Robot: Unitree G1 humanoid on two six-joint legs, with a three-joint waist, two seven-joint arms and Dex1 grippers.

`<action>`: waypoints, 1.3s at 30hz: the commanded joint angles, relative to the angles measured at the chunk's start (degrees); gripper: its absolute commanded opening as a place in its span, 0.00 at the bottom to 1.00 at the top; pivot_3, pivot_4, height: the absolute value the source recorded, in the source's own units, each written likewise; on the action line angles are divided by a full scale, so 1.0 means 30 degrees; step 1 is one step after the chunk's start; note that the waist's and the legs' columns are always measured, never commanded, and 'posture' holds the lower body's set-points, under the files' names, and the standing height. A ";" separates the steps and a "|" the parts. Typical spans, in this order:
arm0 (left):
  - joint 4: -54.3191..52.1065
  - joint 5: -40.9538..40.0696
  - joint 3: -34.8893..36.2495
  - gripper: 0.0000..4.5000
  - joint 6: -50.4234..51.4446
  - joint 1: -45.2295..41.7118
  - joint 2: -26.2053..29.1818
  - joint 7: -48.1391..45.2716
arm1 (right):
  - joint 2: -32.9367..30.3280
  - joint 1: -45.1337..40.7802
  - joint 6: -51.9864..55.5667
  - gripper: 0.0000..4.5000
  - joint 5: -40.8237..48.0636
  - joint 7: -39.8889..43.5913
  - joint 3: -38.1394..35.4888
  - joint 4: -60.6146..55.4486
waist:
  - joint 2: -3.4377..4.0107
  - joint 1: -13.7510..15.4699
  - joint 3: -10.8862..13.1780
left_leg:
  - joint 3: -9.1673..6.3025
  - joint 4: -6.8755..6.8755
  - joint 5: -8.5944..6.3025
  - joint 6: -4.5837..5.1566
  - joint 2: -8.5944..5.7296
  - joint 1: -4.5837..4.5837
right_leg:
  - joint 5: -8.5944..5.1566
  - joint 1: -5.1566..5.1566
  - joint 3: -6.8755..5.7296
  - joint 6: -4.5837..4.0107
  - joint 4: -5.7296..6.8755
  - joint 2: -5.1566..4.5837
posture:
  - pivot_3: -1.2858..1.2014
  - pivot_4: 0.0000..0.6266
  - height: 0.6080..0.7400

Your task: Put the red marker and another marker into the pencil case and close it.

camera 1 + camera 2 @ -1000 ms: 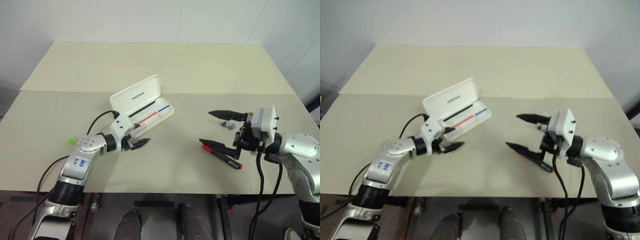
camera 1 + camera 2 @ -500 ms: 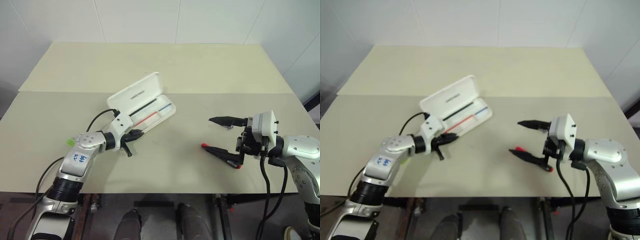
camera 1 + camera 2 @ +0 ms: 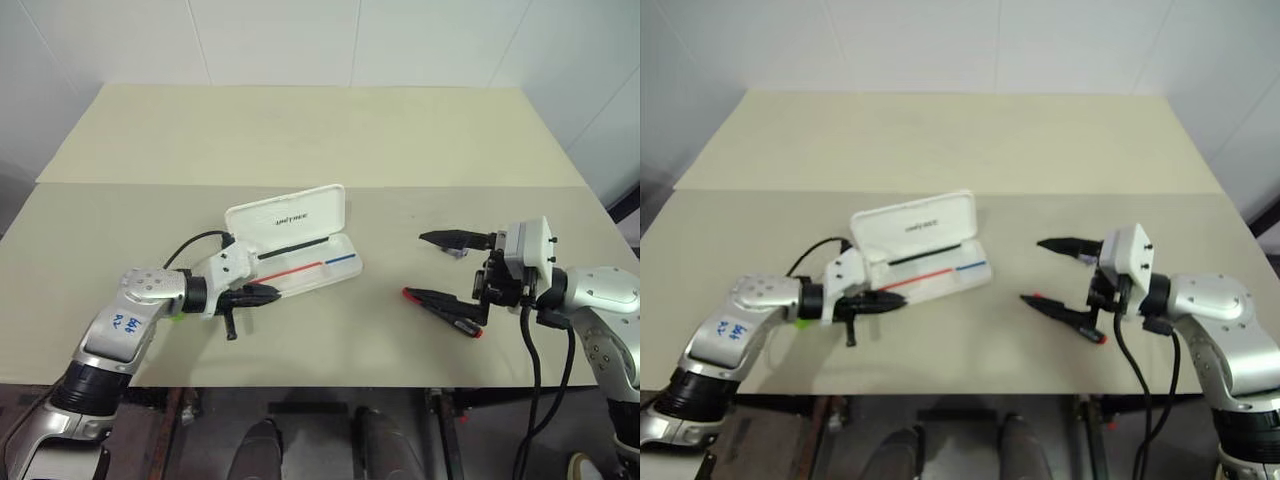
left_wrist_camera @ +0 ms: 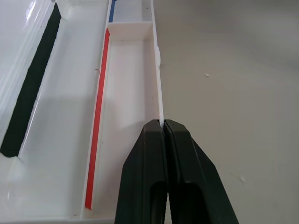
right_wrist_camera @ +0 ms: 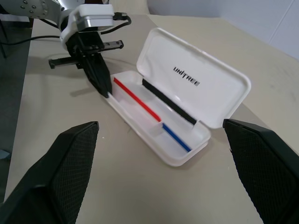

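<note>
Our left gripper (image 3: 268, 294) is pinched onto the front wall of the open case (image 3: 300, 250).
Our right gripper (image 3: 441, 268) gapes wide, holding nothing; the red marker (image 3: 445, 313) lies under its lower finger, at four o'clock from the case.

The pencil case (image 3: 300, 245) is white, with dark lettering on its raised lid, a black strip along the hinge, and a red line and a blue line inside; the table (image 3: 300, 130) is pale beige; the red marker (image 3: 440, 310) shows a red tip and red tail; both grippers' fingers (image 4: 163, 177) are black.
</note>
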 commanded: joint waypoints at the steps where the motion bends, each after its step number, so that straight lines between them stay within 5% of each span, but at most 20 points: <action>1: -0.0708 -0.0531 0.0255 0.00 -0.1446 0.0273 0.0729 -0.1634 | -0.0097 -0.0415 -0.0006 1.00 0.0099 -0.0045 -0.0139 -0.0375 | 0.0000 -0.0001 0.0000 | 0.0000 0.0001 0.0000 0.0001 0.0000 0.0000 | 0.0000 0.0001 0.0000 -0.0001 -0.0003 0.0000 | 0.52 0.24 1.00; 23: 0.3715 0.1415 -0.0644 0.00 -0.6297 -0.1176 -0.0500 -0.2319 | 0.0177 0.0093 0.0256 1.00 0.0230 -0.0655 -0.0432 -0.1148 | 0.0000 0.0078 -0.0001 | -0.0001 0.0046 0.0012 0.0018 -0.0002 -0.0001 | 0.0004 0.0016 0.0001 -0.0005 0.0016 -0.0002 | 0.52 0.24 1.00; 37: 0.4375 0.1065 -0.0619 0.00 -0.5917 -0.1613 -0.0725 -0.3079 | 0.0241 0.0490 -0.0103 1.00 0.0193 -0.0530 -0.0506 -0.0947 | 0.0001 0.0051 -0.0001 | -0.0001 0.0108 0.0021 0.0028 -0.0001 -0.0003 | 0.0014 0.0028 0.0005 -0.0024 0.0032 0.0002 | 0.52 0.24 1.00; 39: 0.3915 0.0488 -0.0347 0.10 -0.5925 -0.1508 -0.0917 -0.3198 | 0.0290 0.0526 -0.0167 1.00 0.0164 -0.0510 -0.0472 -0.0877 | 0.0001 0.0041 -0.0001 | 0.0000 0.0109 0.0020 0.0028 -0.0001 -0.0003 | 0.0014 0.0028 0.0005 -0.0024 0.0032 0.0002 | 0.52 0.24 1.00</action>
